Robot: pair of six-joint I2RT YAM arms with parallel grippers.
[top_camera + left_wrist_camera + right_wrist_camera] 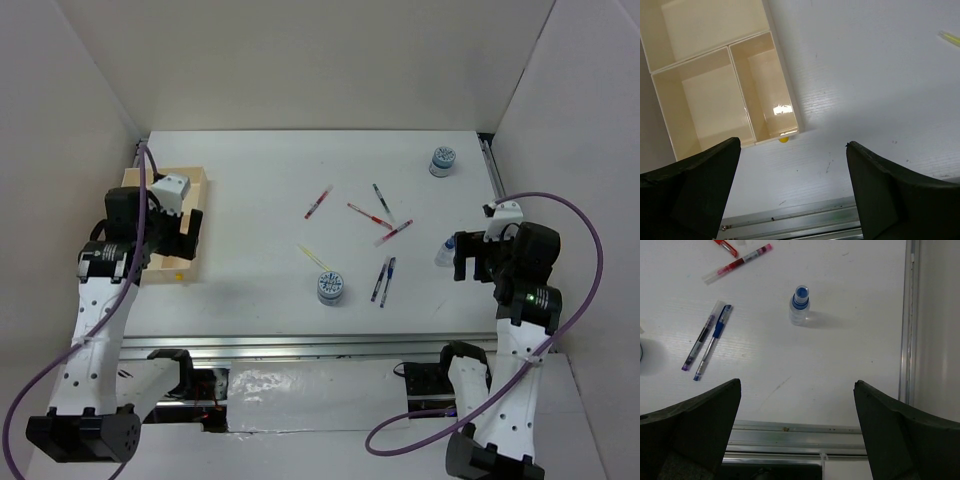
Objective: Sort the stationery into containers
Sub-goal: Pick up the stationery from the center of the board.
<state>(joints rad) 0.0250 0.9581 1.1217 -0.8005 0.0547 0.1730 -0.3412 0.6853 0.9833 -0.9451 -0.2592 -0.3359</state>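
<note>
Smooth white table [260, 170] carries everything, and the loose stationery lies scattered over its middle, so sorting seems hardly begun. Next in size, the shallow cream plastic divided tray [790, 107] sits just ahead and to the left of the left gripper [792, 146], whose fingers are spread wide with nothing between them. The three compartments its wrist camera shows are bare. That arm probably hangs by the tray because it serves the drop-off side, though it has nothing to deliver. A round blue-and-white patterned roll [330, 286] lies well to the left of the right gripper [797, 384], and a second roll [442, 160] stands far ahead of it near the table's back edge. The pens come after. A pair of dark blue pens [710, 340] lies side by side, ahead and left of the right gripper. Three red pens [368, 214] are strewn loosely beyond them, and a thin yellow pen [313, 255] lies far out, ahead and right of the left gripper. The tiny clear bottle with a blue cap [800, 310] stands upright directly ahead of the right gripper, apart from it. That gripper is fully released and empty, its jaws centred on the bottle, which therefore looks like the intended pick. Smallest is a yellow round speck [783, 139] touching the tray's near corner, just ahead of the left gripper; what it is cannot be told
</note>
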